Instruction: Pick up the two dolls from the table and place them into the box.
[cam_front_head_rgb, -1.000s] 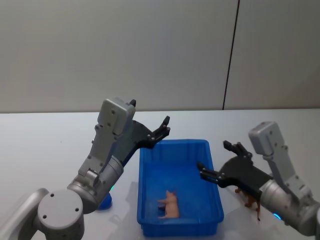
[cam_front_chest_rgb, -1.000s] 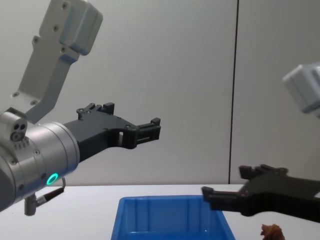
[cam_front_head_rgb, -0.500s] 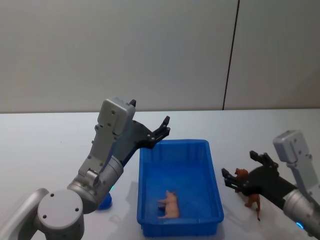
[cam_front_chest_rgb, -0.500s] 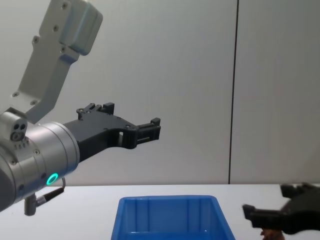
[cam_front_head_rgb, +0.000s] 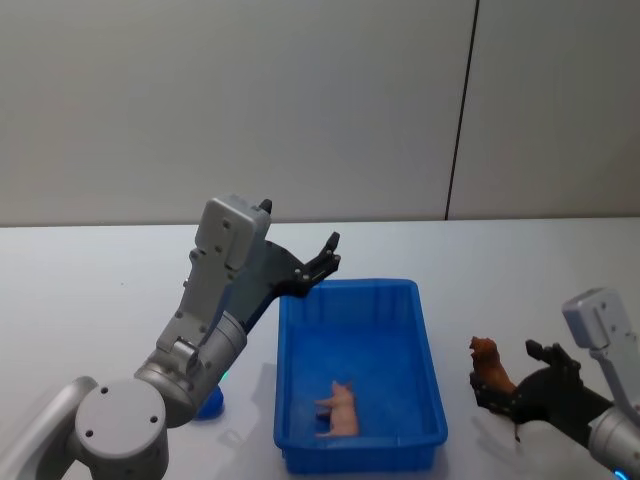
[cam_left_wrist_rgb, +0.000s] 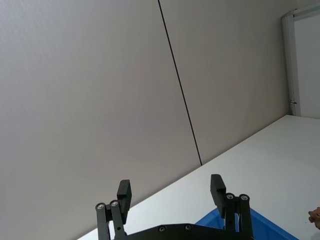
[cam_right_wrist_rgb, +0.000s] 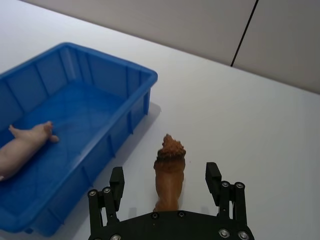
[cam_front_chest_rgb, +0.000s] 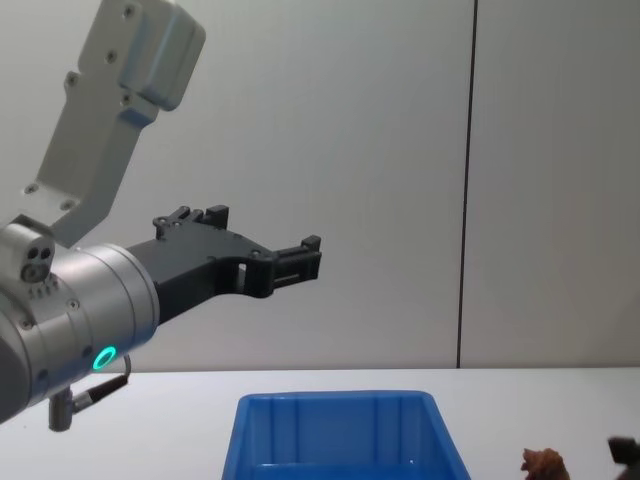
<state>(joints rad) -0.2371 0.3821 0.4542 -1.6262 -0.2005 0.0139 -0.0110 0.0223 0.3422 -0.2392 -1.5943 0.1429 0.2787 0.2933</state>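
Blue box (cam_front_head_rgb: 350, 286) holding pink doll (cam_front_head_rgb: 340, 408) toward 6 o'clock; blue doll (cam_front_head_rgb: 211, 404) on surface (cam_front_head_rgb: 100, 290) at 8 o'clock. Right gripper (cam_right_wrist_rgb: 165, 179) released, straddling brown toy (cam_front_head_rgb: 488, 365) at 3 o'clock. Left gripper (cam_front_head_rgb: 325, 258) released, raised above 11 o'clock corner.

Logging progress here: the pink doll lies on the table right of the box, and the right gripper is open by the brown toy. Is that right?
No. The pink doll lies inside the box, not beside it; the head view shows it. The right gripper is open by the brown toy, as you said.
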